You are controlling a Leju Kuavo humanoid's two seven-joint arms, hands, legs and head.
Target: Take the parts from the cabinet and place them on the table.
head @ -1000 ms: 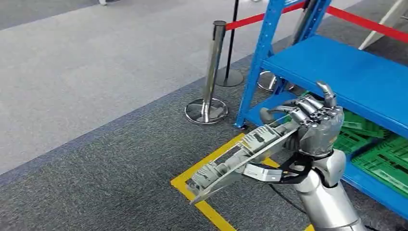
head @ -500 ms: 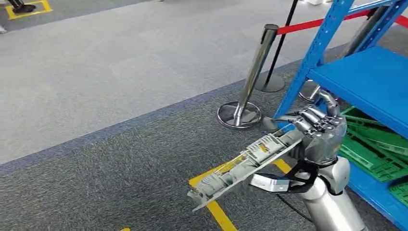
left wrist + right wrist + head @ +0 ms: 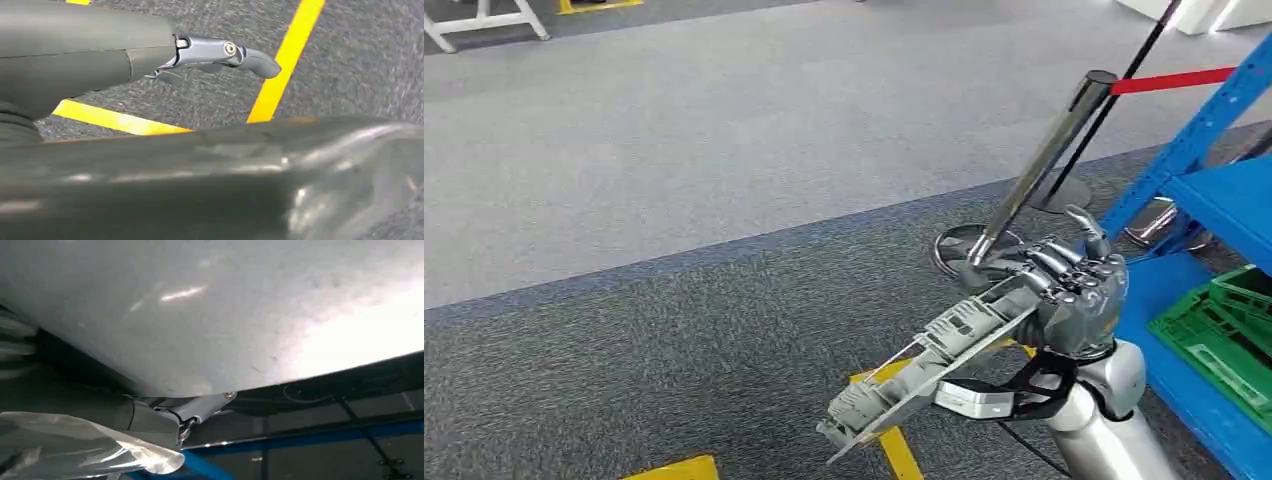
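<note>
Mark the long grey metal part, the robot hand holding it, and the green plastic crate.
Long grey metal part point(image 3: 924, 372): head view, mid-length of its ribbed body.
Right robot hand point(image 3: 1074, 290): head view, back of hand.
Green plastic crate point(image 3: 1219, 340): head view, top lattice.

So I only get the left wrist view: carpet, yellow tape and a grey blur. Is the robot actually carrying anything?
Observer: Yes. In the head view the right hand grips a long grey part by one end, and the far end slants down toward the floor.
Operator: And the cabinet it came from?
Observer: A blue shelf unit stands at the right edge of the head view, close beside that arm, with green crates on its lower level.
Operator: Anything else near it?
Observer: A chrome barrier post carrying a red belt stands just beyond the hand.
</note>
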